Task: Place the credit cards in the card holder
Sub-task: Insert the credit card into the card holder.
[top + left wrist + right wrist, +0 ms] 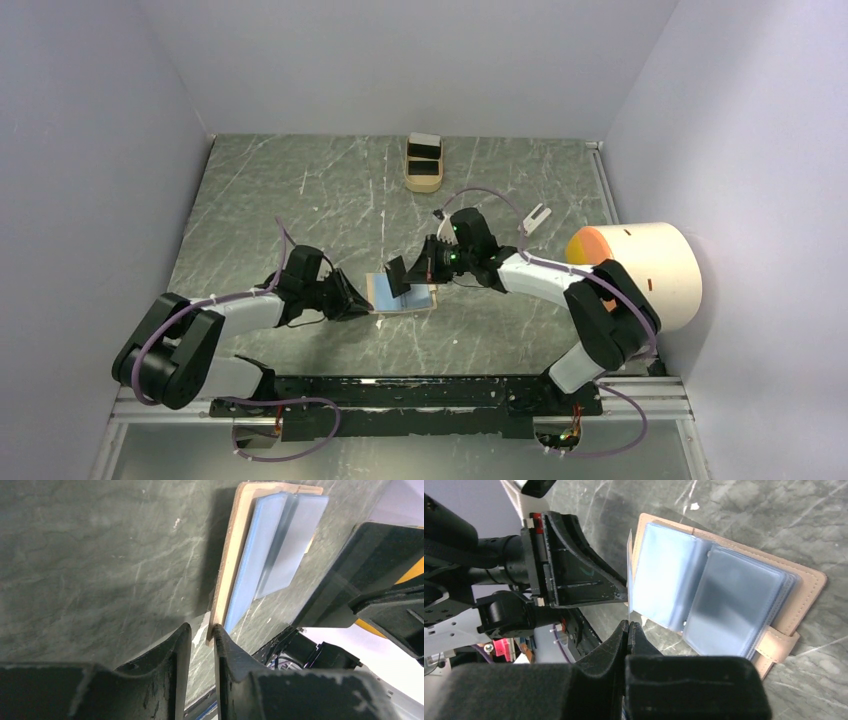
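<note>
The card holder lies open on the table, tan outside with bluish clear sleeves; it also shows in the right wrist view and the left wrist view. My right gripper is shut on a dark credit card, seen edge-on in its wrist view and held upright at the holder's left sleeve. My left gripper sits at the holder's left edge with its jaws a little apart. The tan edge touches one fingertip. More cards sit in the tray.
An oblong tan tray stands at the back centre. A small white object lies to the right. A large cream cylinder with an orange face stands by the right wall. The two grippers are close together over the holder.
</note>
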### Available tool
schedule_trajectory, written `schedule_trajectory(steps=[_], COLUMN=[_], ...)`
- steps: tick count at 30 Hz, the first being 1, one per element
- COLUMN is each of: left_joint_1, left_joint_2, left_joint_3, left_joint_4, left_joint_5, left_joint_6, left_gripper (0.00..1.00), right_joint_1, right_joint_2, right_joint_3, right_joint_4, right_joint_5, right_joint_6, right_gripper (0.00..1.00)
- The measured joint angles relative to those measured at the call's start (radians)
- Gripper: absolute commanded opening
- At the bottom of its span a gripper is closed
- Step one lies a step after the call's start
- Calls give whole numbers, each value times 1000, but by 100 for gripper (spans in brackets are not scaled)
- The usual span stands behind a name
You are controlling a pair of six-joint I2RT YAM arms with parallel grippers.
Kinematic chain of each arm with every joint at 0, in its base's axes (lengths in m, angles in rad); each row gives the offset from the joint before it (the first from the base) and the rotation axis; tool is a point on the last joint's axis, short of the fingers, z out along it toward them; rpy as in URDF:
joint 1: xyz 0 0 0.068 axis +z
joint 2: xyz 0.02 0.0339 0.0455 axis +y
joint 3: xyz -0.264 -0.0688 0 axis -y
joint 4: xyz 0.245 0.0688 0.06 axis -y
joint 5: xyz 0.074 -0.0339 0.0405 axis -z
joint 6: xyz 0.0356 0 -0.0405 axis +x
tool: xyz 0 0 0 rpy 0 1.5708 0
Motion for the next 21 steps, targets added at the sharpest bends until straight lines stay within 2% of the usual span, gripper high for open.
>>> schedule_trajectory(steps=[3, 7, 10, 13, 21], left_joint_1=[0, 1, 2, 2, 2], left_joint_2=[0, 0, 0, 2, 12], left_joint_3=[-2, -8, -17, -19, -28], left_joint_4=[-13, -18, -19, -17, 39], left_joint_5=[-8, -13, -13, -13, 12], left_joint_6=[10, 14, 18, 25, 32], left_gripper=[29, 13, 11, 14, 29], right_joint_1=[0, 0, 0, 0, -18], right_joint_2=[17, 56, 78, 102, 126], right_joint_3=[-5, -23, -43, -47, -65], right_joint_4=[0, 21, 31, 38, 87], right_joint_5=[13, 17, 20, 21, 15], right_joint_6=[-4, -1, 2, 3, 20], right_gripper=[0, 0, 0, 0, 0])
